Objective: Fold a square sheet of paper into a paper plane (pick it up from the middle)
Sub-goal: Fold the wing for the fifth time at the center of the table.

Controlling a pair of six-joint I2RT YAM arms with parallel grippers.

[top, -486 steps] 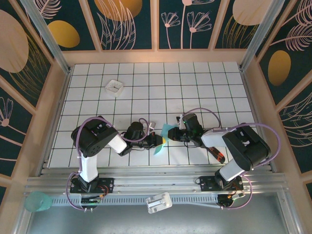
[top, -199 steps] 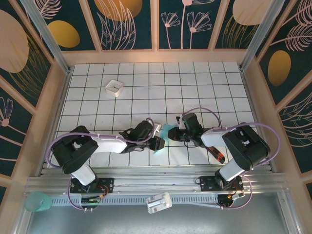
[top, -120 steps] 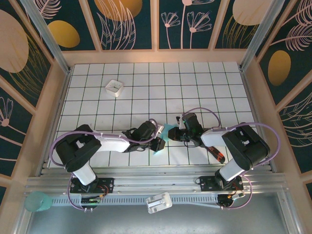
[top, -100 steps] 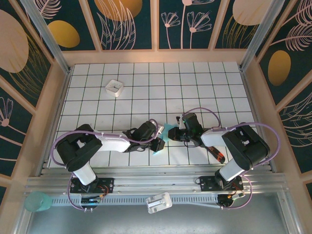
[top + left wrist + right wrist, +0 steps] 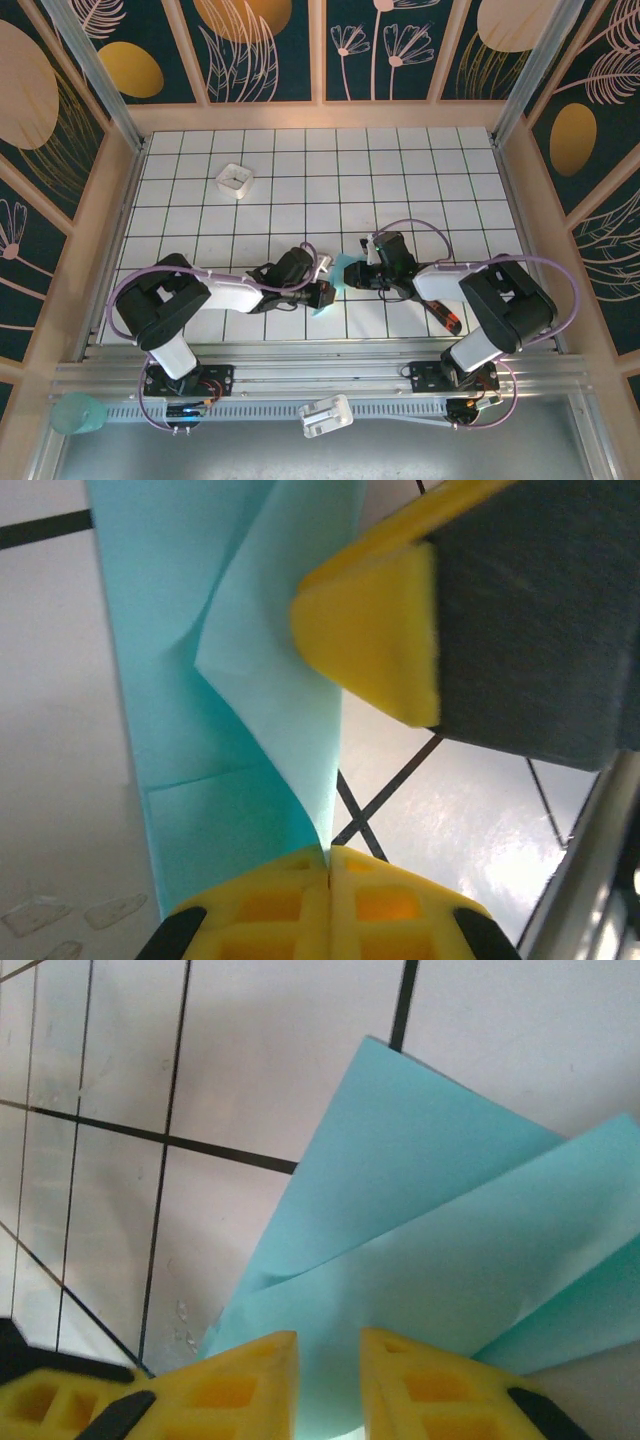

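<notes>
Paper sheet (image 5: 250,740) is being pinched tight by the left tool (image 5: 330,858); the right tool (image 5: 329,1350) is gaping loosely around it, so tugging could tear it.

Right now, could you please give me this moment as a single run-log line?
left gripper: shut on paper sheet | right gripper: open, tips at paper sheet | paper sheet: partly folded

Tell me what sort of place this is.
Probably a robotics lab test cell: a white gridded tabletop, patterned enclosure walls, and a left arm and right arm bolted to an aluminium rail.
</notes>
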